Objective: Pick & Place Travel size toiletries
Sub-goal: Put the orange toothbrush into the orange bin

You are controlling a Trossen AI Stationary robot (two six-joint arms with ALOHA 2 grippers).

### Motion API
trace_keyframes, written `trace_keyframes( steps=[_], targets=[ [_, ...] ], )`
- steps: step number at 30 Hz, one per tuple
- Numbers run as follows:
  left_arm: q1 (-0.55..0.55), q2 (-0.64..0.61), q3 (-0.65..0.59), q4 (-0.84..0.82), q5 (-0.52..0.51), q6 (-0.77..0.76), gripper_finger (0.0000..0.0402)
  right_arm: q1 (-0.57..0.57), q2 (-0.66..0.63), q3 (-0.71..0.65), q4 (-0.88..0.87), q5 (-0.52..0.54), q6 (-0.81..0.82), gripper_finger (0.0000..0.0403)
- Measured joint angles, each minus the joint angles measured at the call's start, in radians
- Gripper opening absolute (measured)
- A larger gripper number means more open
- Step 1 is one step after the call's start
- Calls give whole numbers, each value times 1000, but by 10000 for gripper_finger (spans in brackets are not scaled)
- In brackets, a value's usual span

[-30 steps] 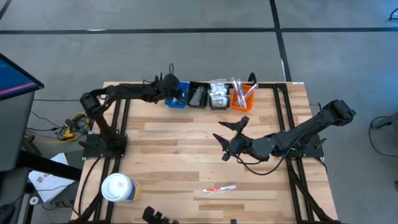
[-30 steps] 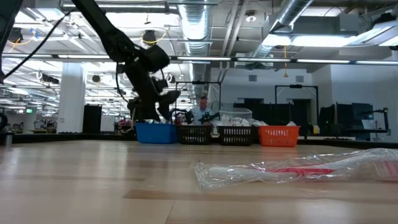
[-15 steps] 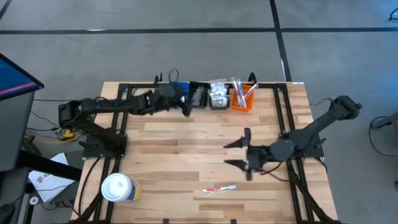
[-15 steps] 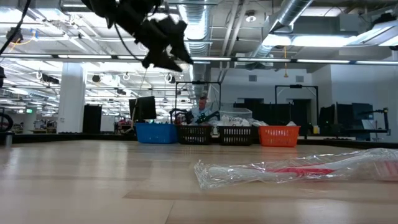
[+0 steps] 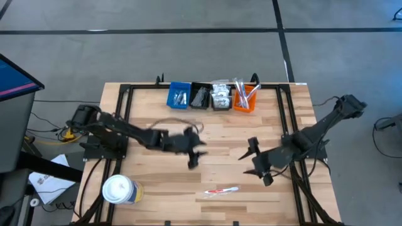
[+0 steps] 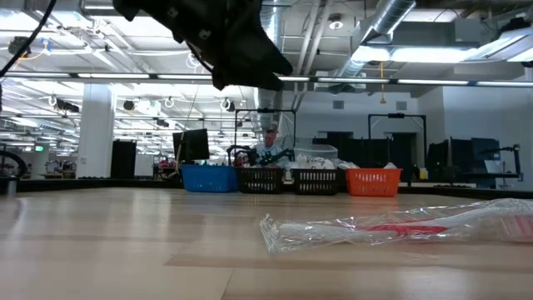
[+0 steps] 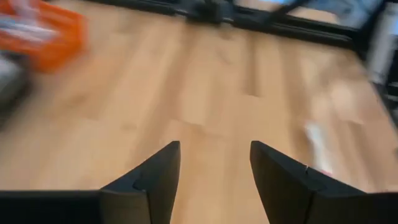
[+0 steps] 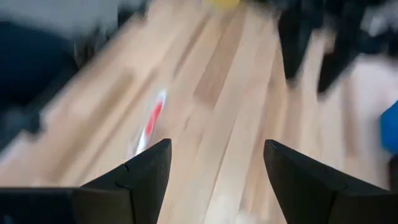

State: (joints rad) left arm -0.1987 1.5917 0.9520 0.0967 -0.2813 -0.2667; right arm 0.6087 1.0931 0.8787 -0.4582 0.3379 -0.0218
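Wooden table [image 5: 157,176]: wrapped toothbrush [image 5: 221,189] lies near open, empty right hand [image 5: 257,164].

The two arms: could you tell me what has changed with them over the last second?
The left gripper left the blue bin at the far edge and swung to mid-table, empty, jaws open. The right gripper drew toward the near right, open, closer to the wrapped toothbrush. Toothbrush, bins and white tub stayed put.
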Motion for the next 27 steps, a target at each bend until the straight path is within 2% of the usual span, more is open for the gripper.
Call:
trace_keyframes(
  steps=[2,6,10,13,17,19,23,27],
  targets=[
    [-53,53,0,71,7,-23,184,20,49,0,-69,0,27,249],
    [-129,192,47,196,97,-31,176,55,157,0,-129,1,72,249],
    [-166,351,216,136,106,-5,168,58,217,-1,-132,27,151,249],
    [-170,457,372,-37,115,47,166,38,224,-1,-145,35,206,249],
    [-169,550,534,-251,118,58,172,25,184,-1,-176,92,256,249],
    [-173,577,576,-287,147,59,178,30,144,-11,-196,163,284,249],
    [-193,582,612,-280,184,58,191,39,24,-86,-201,342,343,249],
    [-195,593,606,-301,221,12,207,37,-112,-177,-172,428,386,249]
  ],
)
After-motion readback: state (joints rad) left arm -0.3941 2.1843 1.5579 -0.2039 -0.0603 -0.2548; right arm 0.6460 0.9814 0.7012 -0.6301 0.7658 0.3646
